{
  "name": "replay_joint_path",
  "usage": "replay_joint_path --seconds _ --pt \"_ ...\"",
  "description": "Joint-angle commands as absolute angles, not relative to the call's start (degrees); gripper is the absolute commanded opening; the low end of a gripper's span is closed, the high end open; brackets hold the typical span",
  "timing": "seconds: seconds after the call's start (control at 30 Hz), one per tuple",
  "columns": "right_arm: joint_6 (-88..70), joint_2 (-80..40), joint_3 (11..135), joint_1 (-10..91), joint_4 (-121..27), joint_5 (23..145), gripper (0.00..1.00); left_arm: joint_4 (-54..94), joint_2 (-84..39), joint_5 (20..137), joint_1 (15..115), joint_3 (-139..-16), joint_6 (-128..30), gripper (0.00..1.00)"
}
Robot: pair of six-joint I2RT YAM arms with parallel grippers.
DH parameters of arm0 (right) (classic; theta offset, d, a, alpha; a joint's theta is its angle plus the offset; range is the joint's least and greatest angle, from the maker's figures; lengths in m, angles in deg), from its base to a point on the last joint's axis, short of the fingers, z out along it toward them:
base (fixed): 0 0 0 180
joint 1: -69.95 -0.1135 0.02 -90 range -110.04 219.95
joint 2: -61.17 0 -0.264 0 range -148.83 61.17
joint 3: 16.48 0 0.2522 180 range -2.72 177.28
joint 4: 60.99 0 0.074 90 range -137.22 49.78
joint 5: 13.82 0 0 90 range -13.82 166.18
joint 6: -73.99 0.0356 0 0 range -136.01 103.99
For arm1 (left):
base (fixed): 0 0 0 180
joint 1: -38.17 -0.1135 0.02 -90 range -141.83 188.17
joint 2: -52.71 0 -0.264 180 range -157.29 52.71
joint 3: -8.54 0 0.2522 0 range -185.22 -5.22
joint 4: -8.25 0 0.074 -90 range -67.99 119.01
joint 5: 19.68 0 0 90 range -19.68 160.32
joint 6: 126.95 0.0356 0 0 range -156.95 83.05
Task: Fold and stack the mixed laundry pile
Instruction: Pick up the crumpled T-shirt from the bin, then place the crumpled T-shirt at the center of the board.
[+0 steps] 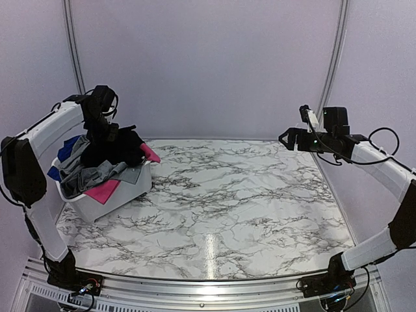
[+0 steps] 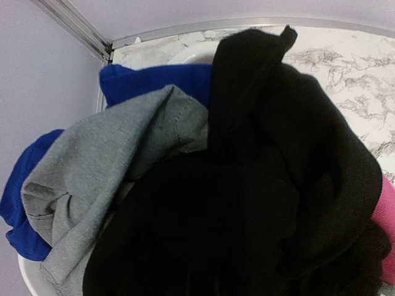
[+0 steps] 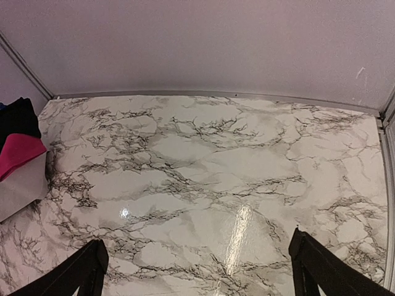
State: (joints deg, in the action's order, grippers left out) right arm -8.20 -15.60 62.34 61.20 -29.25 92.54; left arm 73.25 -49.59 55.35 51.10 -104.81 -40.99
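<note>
Right now your mixed laundry pile [image 1: 97,166] sits heaped in the one white basket [image 1: 123,192], spilling over its rim. One black garment [image 1: 120,149] crowns the heap, bunched into a dark mound with a narrow strip pulled up into a peak. One grey garment [image 2: 117,160] lies just beside it toward the basket's left side, soft knit with a stitched seam showing, creased and folded over itself. Royal blue cloth [image 2: 154,80] shows in two places, behind the grey and again at the basket's far left edge; you cannot tell whether that is one piece or two. Hot-pink cloth [image 1: 103,190] likewise shows in two spots, one flap hanging down the basket's front wall and one poking out at its right side under the black.

Your left gripper [image 1: 107,133] reaches down over the basket, its fingers closed into the black garment and hidden by the cloth. Your right gripper [image 3: 197,239] hovers well apart from the basket, out over the far right side of the marble-patterned table [image 1: 227,208], with both fingers spread wide and nothing between them. The basket itself rests on that table.
</note>
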Motion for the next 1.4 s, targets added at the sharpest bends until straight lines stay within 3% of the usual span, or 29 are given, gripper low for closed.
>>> replay_joint_path --seconds 0.0,0.3,0.53,0.83,1.1,1.37 --pt "-8.8 -15.9 65.5 61.9 -30.5 93.3 0.99 75.3 -48.4 54.9 51.3 -111.7 -40.9 0.00" --pt "-7.9 -15.6 66.8 62.0 -31.1 95.1 0.98 67.4 -43.4 65.0 51.7 -126.8 -48.2 0.00" --pt "-6.9 -15.3 67.2 62.0 -32.5 97.2 0.99 57.9 -47.7 77.9 54.0 -142.3 -58.5 0.00" --pt "-5.9 -13.6 66.6 61.9 -33.8 97.4 0.98 37.3 -52.4 83.6 66.7 -146.7 -68.6 0.00" --pt "-5.9 -11.3 65.5 62.6 -33.1 95.6 0.99 33.2 -61.7 86.6 79.3 -148.7 -69.5 0.00" --pt "-6.7 -6.5 61.9 64.4 -30.9 88.5 0.98 31.7 -66.9 94.7 83.6 -140.8 -71.6 0.00"
